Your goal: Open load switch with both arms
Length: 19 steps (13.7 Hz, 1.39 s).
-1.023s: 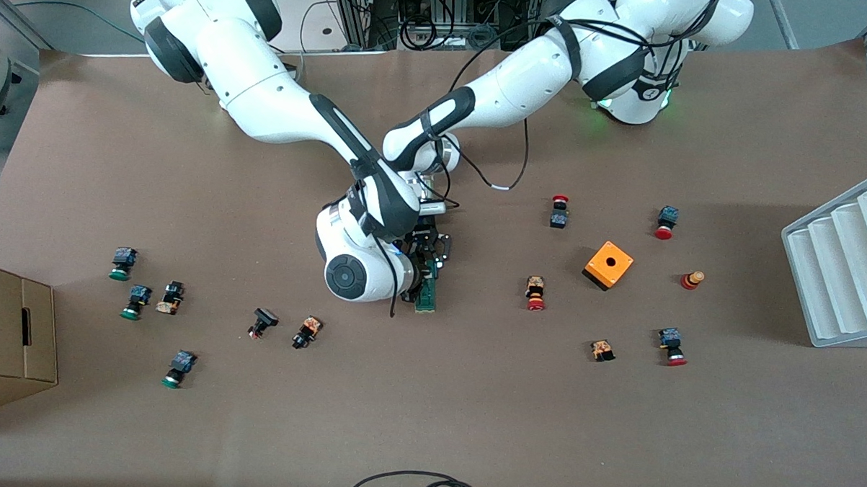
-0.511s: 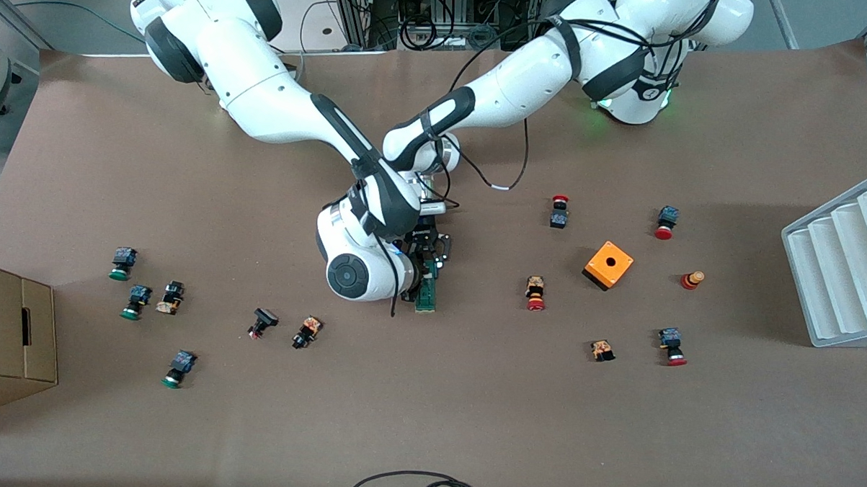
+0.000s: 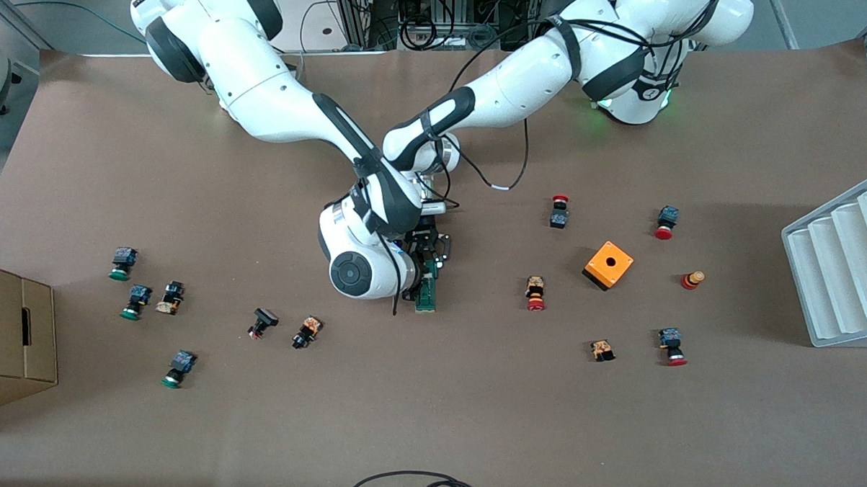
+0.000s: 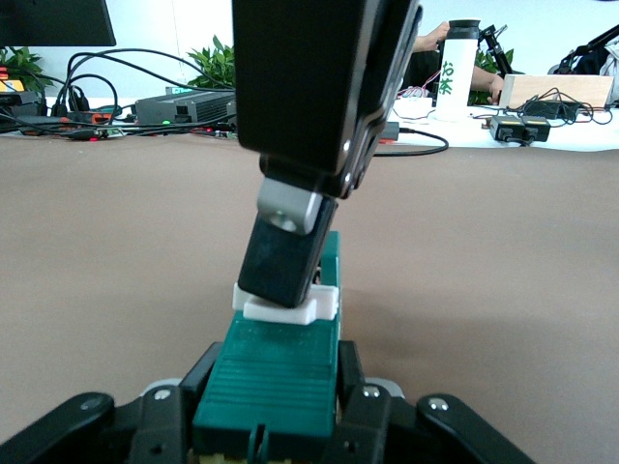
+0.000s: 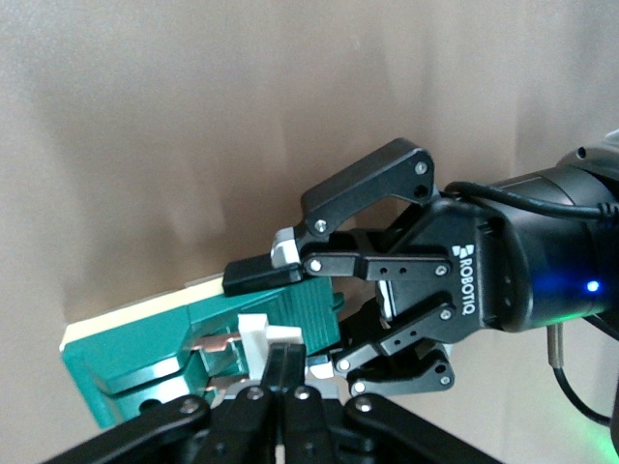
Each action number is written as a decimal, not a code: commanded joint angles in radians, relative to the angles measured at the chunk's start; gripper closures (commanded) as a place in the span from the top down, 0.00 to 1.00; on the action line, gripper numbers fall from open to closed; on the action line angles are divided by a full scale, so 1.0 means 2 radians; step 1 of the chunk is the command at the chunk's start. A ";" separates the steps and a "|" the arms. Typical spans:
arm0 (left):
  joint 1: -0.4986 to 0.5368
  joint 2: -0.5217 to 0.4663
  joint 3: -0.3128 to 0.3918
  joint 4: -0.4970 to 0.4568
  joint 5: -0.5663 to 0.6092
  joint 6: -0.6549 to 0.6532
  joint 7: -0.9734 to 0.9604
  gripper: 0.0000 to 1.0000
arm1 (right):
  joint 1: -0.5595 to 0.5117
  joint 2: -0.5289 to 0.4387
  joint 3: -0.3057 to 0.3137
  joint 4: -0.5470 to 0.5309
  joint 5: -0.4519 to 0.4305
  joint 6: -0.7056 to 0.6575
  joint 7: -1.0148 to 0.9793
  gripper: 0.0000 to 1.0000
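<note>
The dark-green load switch lies near the middle of the table, its long side running toward the front camera. My left gripper is shut on the end of the green body, one finger on each long side. My right gripper comes down from above with its two fingers pressed together. Its tips rest against the switch's white tab, which also shows as the white tab in the left wrist view. In the front view both hands crowd over the switch, and the right arm's wrist hides part of it.
An orange box with a hole and several red-capped buttons lie toward the left arm's end. Green-capped buttons lie toward the right arm's end. A grey ridged tray and a cardboard box stand at the table's ends.
The right gripper's fingers have finished closing together at the white tab. The right arm's wrist has crept slightly toward the switch. The left arm and the switch have not moved.
</note>
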 commanded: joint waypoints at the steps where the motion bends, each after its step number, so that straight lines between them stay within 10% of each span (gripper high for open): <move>1: -0.004 0.020 -0.004 0.007 0.001 0.001 -0.010 0.47 | 0.005 0.002 0.000 -0.019 -0.021 0.024 0.002 0.00; 8: -0.004 0.020 -0.004 0.007 0.001 0.001 -0.010 0.47 | 0.002 -0.005 0.000 -0.024 -0.026 0.030 0.003 0.00; 12: -0.004 0.023 -0.004 0.007 0.001 0.001 -0.010 0.47 | -0.016 -0.041 -0.003 -0.016 -0.026 -0.012 -0.002 0.83; 14: -0.004 0.024 -0.004 0.007 0.003 0.001 -0.009 0.50 | -0.034 -0.062 -0.004 -0.016 -0.028 -0.032 -0.022 0.96; 16: -0.003 0.024 -0.004 0.007 0.002 0.001 -0.009 1.00 | -0.052 -0.091 -0.004 -0.016 -0.042 -0.047 -0.070 1.00; 19: -0.003 0.019 -0.004 0.006 -0.006 0.001 -0.006 1.00 | -0.079 -0.132 -0.004 -0.020 -0.090 -0.092 -0.169 1.00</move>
